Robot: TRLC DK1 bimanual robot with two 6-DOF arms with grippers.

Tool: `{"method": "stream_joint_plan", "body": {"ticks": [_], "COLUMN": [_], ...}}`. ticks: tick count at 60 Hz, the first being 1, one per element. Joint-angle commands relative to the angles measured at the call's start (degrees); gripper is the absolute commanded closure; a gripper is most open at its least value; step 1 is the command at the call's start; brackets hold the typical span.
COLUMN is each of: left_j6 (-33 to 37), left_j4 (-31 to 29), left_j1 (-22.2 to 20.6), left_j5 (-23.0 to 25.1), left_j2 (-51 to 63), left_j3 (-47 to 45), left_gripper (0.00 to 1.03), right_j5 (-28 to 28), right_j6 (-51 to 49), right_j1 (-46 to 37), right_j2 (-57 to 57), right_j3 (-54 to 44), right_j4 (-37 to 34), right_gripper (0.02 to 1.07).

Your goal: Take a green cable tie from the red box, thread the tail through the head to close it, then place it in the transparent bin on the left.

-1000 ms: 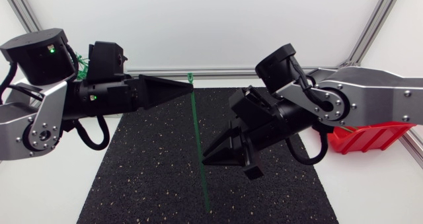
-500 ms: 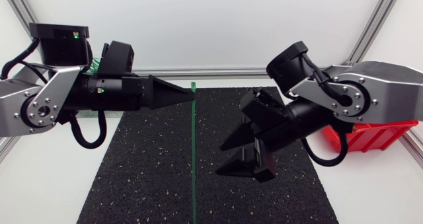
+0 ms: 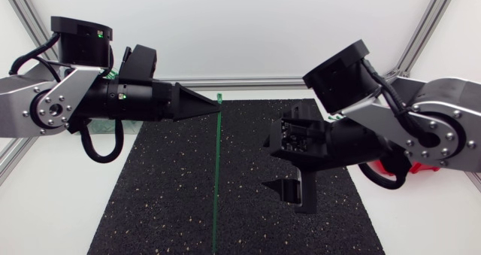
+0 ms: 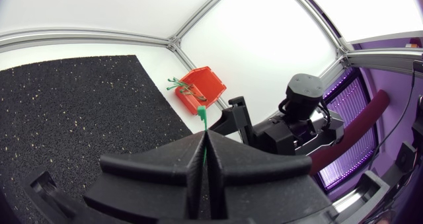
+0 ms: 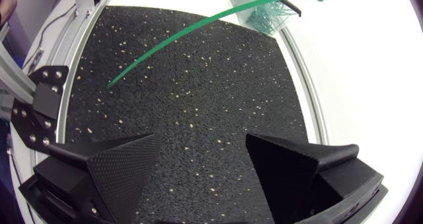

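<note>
Plainly, the black speckled mat (image 3: 150, 210) is lying across the desk's (image 3: 52, 217) middle. Above the mat's far edge, the left claw (image 3: 216, 108) is clamping shut on the green cable tie (image 3: 215, 172) just behind its head (image 3: 218, 98). Over the mat's right half, the right claw (image 5: 201, 141) is hovering wide open, gripping nothing. The tie is stretching as a thin, slightly bowed strip towards the mat's near edge. It is looking light, springy and slick; I am judging the tail's tip the best hold.
</note>
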Motion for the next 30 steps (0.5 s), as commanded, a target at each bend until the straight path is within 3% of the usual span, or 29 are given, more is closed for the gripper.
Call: {"method": "stream_joint_plan", "body": {"ticks": [1, 8, 18, 30], "left_j6": [1.06, 0.8, 0.44, 0.97], "left_j4": [-0.76, -1.73, -5.16, -6.65], "left_j1": [0.41, 1.38, 2.35, 3.58], "left_j5": [-0.01, 0.34, 4.65, 9.22], "left_j2": [0.44, 2.11, 6.24, 7.74], "left_j3": [2.6, 4.01, 6.47, 8.41], "left_gripper": [1.0, 1.0, 1.0, 1.0], "right_j5": [3.59, 8.42, 16.33, 19.67], "right_j6": [-5.76, -10.24, -18.76, -26.5], "right_j1": [2.07, 5.06, 10.86, 14.2], "right_j2": [-1.68, -2.56, -3.7, -3.79], "right_j3": [-1.59, -1.94, -3.96, -4.58], "right_j4": [2.17, 3.4, 7.53, 12.18], "right_gripper": [0.13, 0.13, 0.13, 0.13]}}
